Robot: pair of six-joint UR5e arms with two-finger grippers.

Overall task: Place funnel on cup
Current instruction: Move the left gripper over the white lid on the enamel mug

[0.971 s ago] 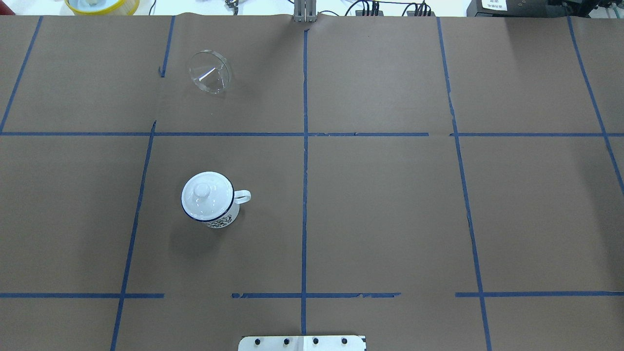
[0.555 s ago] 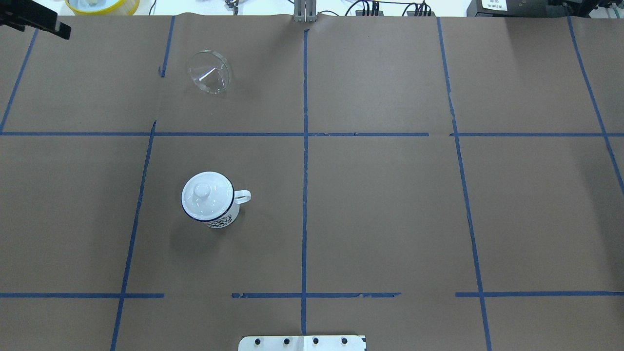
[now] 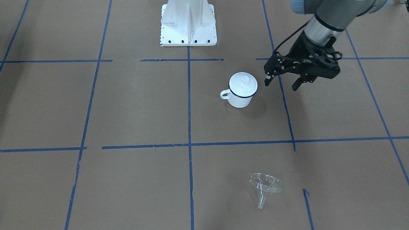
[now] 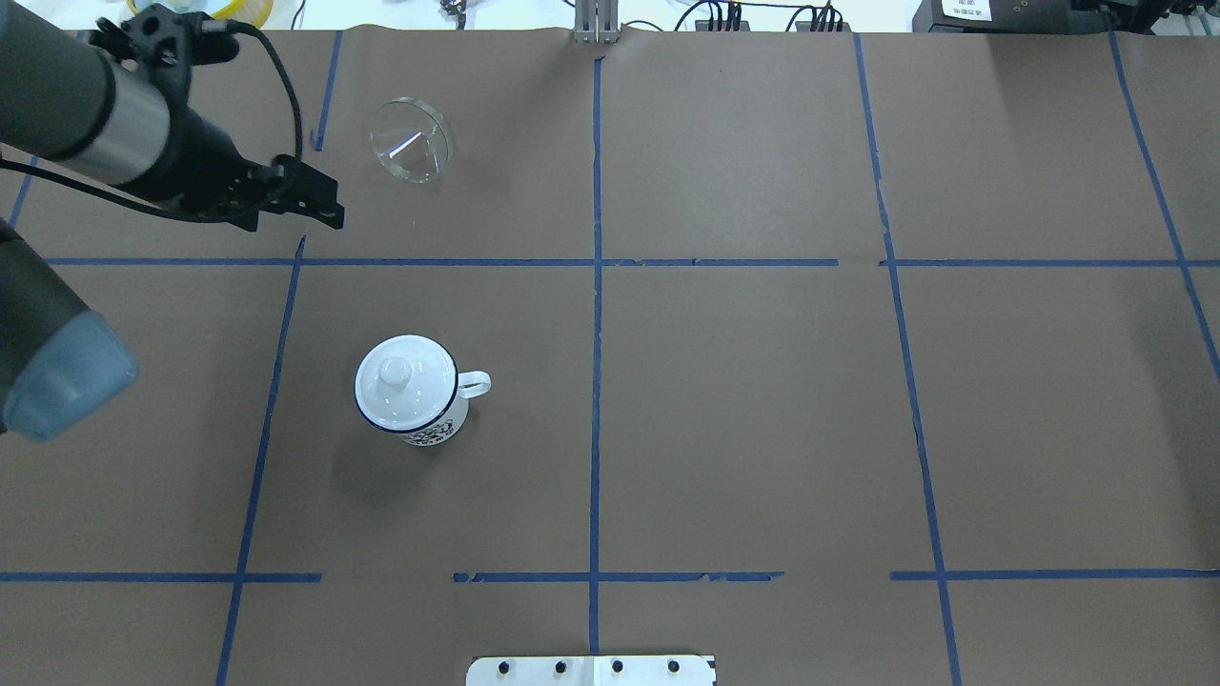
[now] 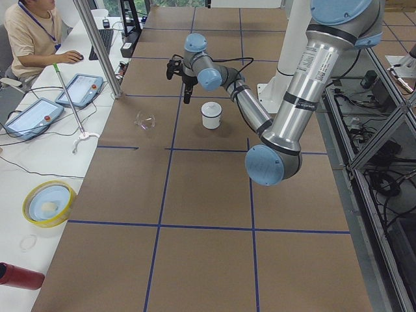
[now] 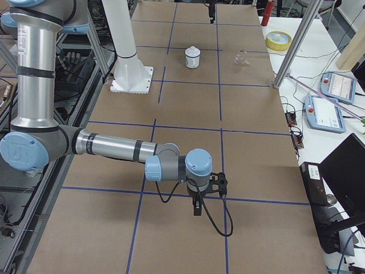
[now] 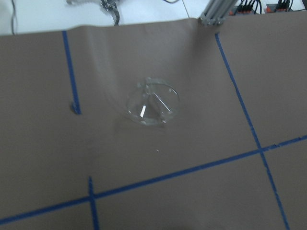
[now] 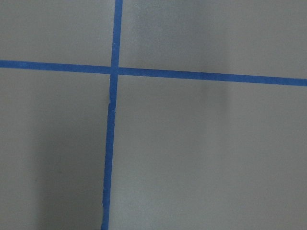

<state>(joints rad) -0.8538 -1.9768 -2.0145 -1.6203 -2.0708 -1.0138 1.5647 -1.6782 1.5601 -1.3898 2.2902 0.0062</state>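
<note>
The clear funnel [image 4: 410, 140] lies on its side on the brown paper at the far left, also in the front view [image 3: 265, 187] and the left wrist view [image 7: 152, 101]. The white cup [image 4: 412, 393] with a dark blue rim stands nearer the robot, handle to the right, with a white knobbed lid [image 4: 398, 377] on it. It also shows in the front view [image 3: 240, 91]. My left gripper [image 4: 294, 221] is open and empty, above the table between cup and funnel, to their left; it also shows in the front view [image 3: 281, 84]. My right gripper [image 6: 197, 204] hangs low over the table's far right; it is open and empty.
The robot's base plate [image 4: 591, 670] sits at the near edge. A yellow bowl [image 4: 200, 10] and cables lie beyond the far edge. An operator [image 5: 32, 39] sits at the side table with tablets, behind a metal post [image 5: 97, 52].
My left arm has swung in from the far left corner and now reaches over the table toward the funnel's left. Cup and funnel have not moved.
</note>
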